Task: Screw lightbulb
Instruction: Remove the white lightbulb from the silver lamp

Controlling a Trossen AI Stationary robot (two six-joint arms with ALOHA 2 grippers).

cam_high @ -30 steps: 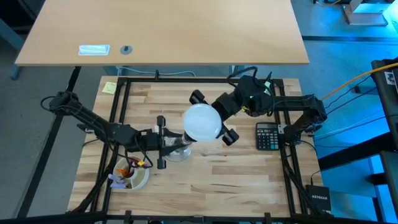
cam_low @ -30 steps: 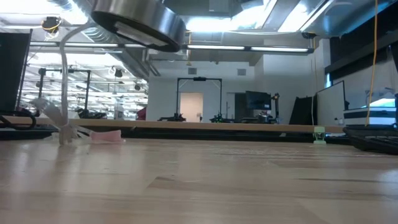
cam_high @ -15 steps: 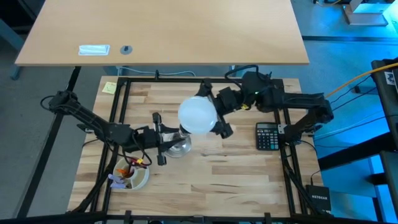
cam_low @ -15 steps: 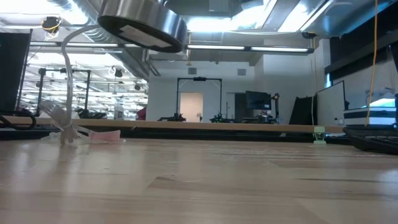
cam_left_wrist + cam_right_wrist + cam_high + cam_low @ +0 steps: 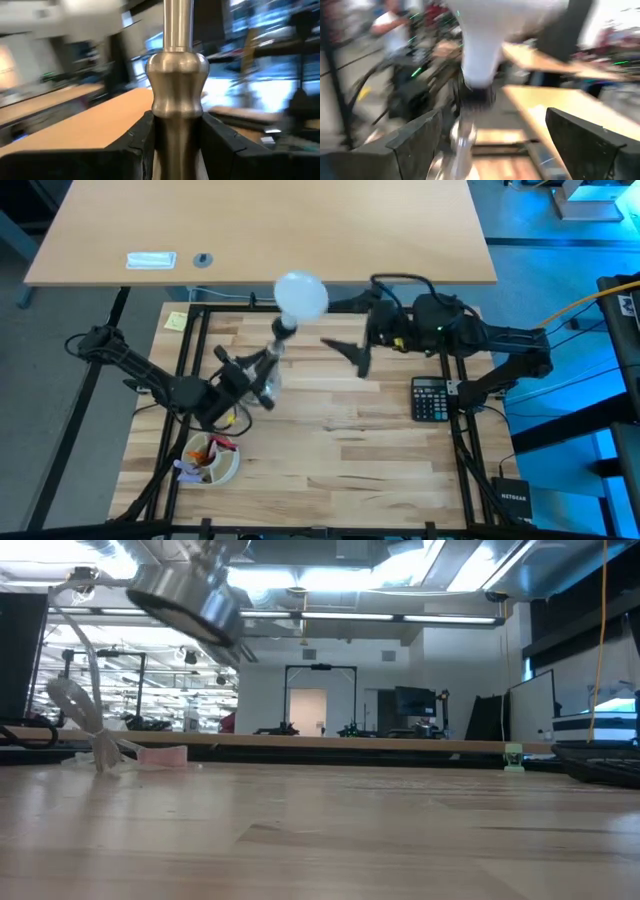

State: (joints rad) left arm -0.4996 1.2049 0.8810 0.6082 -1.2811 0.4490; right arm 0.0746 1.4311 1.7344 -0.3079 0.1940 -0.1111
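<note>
**Bulb seated in the stand, held tilted above the worktop**

The left pincer is clamped on the silver stand; in the left wrist view its two dark fingers press against either side of the metal stem. The stand is lifted off the worktop and leans away from this pincer toward the far edge, its flared foot showing tilted in the low view, clear of the wood.

The lightbulb sits at the far end of the stand, its narrow base in the black socket, well beyond the left pincer's tips and high over the worktop's far side. In the right wrist view the white bulb rises from the socket between and beyond that arm's own fingers.

The right pincer stands open, its fingers spread wide with nothing between them, just beside the bulb and not touching it.

A calculator lies on the worktop under the right arm, well apart from its pincer. A bowl of small items sits near the left arm, on the side away from the stand.
</note>
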